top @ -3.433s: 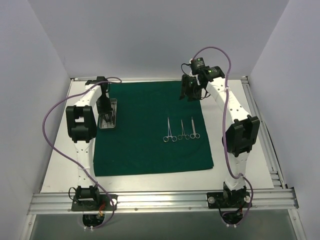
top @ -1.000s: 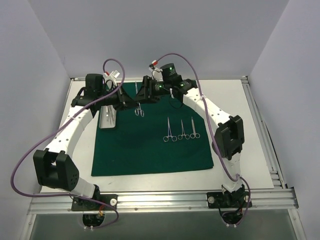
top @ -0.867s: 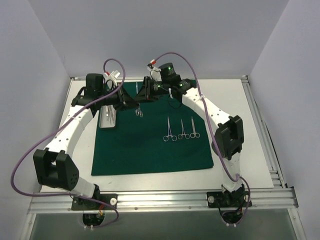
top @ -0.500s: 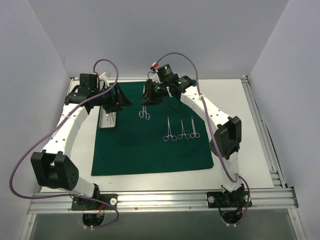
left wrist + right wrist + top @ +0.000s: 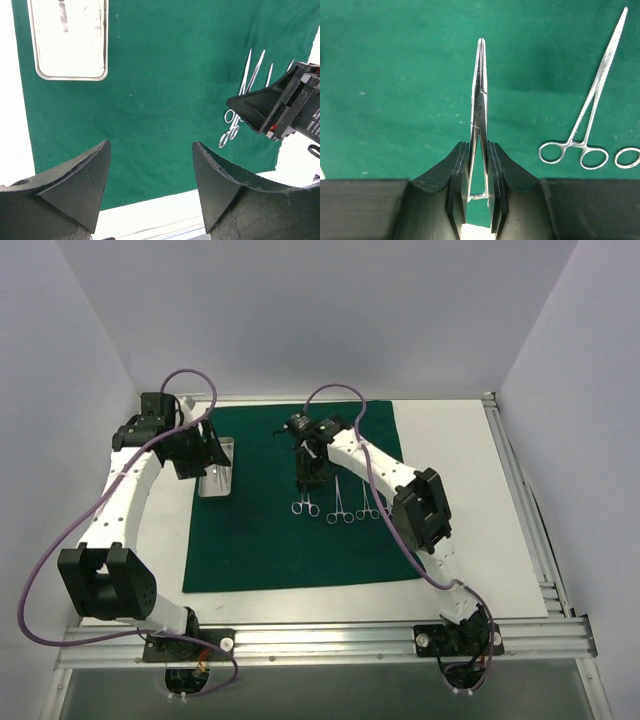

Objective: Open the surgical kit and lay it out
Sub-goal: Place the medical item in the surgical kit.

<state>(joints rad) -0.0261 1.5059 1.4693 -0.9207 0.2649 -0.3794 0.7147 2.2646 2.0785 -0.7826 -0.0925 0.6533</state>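
The right gripper (image 5: 479, 150) is pressed together on a thin steel ring-handled forceps (image 5: 480, 107). The two shanks are pinched between the black pads, and the closed tip points away from the wrist camera. Beneath the held forceps the dark green cloth drape (image 5: 395, 75) is spread flat. Whether the forceps touches the cloth cannot be told. A second steel forceps (image 5: 592, 117) lies on the cloth just to the right of the held one, apart from it. One ring of a further instrument (image 5: 627, 157) is cut off at the picture's edge. In the top view these lie in a row beside the right gripper, partly hidden by the arm.

The left gripper (image 5: 151, 147) is spread wide, with nothing between its fingers. It is held above the left side of the cloth, well apart from the held forceps. The small rectangular silver tray (image 5: 70, 78) sits on the cloth close to its left edge, near the left gripper. Inside the tray a few thin metal instruments are seen side by side, too blurred to be named. The drape lies on the white table (image 5: 470, 490).
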